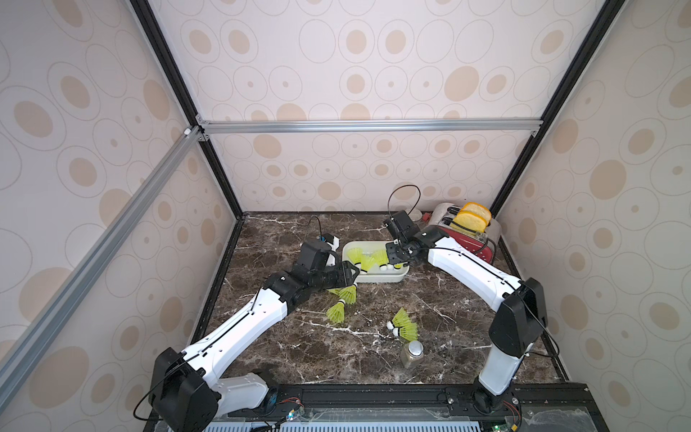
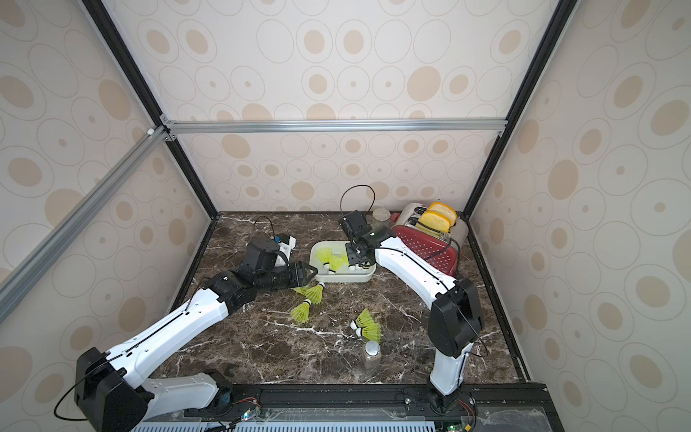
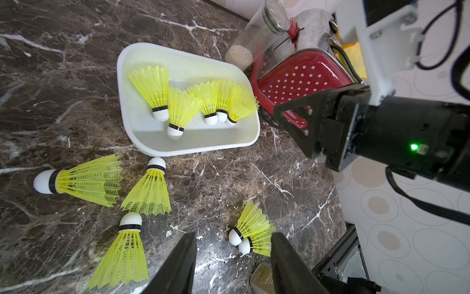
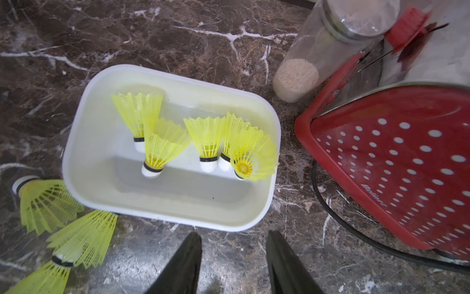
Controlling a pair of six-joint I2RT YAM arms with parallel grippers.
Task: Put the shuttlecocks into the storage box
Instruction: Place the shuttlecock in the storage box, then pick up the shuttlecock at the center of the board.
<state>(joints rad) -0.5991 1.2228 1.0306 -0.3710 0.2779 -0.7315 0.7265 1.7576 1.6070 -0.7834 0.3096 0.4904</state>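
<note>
Five shuttlecocks [image 4: 162, 150] lie inside the storage box [image 4: 175, 198], which stands on the desk [image 3: 229, 178] beside a red toaster [image 4: 407, 165]. A loose trio [image 3: 150, 188] lies just outside the box's corner, and a touching pair [image 3: 251, 226] lies nearer the front, by a jar [image 1: 411, 353]. The left gripper [image 3: 233, 235], spread and empty, hovers by that corner; the right gripper [image 4: 233, 234], also spread and empty, hangs over the box's toaster end

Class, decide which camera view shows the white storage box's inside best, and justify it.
The right wrist view: the storage box fills the centre, whole rim and five shuttlecocks inside clear. The left wrist view shows it whole but smaller. In both top views it is tiny, partly behind the right arm.
</note>
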